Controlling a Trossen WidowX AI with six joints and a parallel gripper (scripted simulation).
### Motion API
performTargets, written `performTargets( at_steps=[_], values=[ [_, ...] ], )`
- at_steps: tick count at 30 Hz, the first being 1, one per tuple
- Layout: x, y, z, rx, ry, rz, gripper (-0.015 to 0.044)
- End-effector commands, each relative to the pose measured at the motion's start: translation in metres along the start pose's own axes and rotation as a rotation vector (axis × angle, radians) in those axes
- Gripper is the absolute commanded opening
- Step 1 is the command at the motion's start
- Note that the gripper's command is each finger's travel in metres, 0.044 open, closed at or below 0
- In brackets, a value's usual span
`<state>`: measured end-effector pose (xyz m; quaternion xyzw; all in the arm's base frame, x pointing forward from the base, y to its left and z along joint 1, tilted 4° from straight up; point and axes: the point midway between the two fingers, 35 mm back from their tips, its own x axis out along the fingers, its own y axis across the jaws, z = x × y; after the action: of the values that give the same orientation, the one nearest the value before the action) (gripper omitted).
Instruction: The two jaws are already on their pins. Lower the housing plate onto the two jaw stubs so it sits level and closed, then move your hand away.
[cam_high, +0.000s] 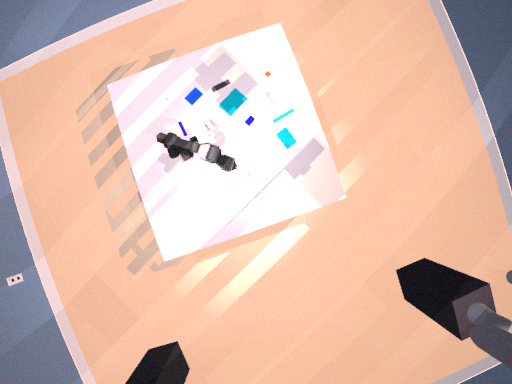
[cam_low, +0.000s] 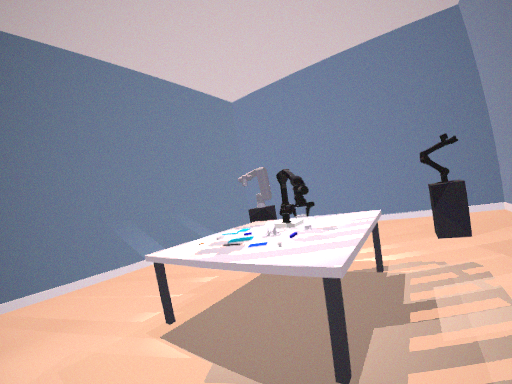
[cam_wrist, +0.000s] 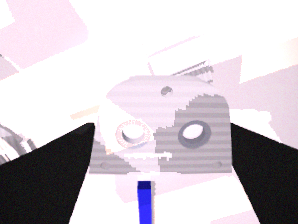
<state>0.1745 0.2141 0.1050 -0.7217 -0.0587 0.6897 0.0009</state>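
The pale housing plate (cam_wrist: 165, 107) fills the middle of the wrist view, with two large round holes and a small hole above them. My gripper (cam_wrist: 159, 129) (cam_low: 303, 209) is shut on its two side edges. The plate is above the table, and its height is hard to tell. A whitish assembly (cam_high: 210, 125) (cam_low: 272, 231) stands on the table beside the arm. Part of a grey ridged assembly (cam_wrist: 14, 142) shows at the left edge of the wrist view. The two jaws, their pins and stubs cannot be told apart, and no stub shows under the plate.
A blue bar (cam_high: 182, 128) (cam_wrist: 145, 205) (cam_low: 293, 234) lies near the gripper. A blue block (cam_high: 193, 96), a black bar (cam_high: 220, 85), a teal plate (cam_high: 232, 102), a small blue block (cam_high: 250, 120) and a cyan block (cam_high: 286, 138) lie farther off on the white table (cam_high: 200, 220).
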Motion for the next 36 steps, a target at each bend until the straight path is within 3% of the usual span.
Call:
performTargets(
  at_steps=[1, 36],
  values=[
    [0.0, 0.01, -0.006, 0.145, -0.005, 0.003, 0.0351],
    [0.001, 0.088, -0.047, 1.259, 0.006, 0.013, 0.0351]
  ],
)
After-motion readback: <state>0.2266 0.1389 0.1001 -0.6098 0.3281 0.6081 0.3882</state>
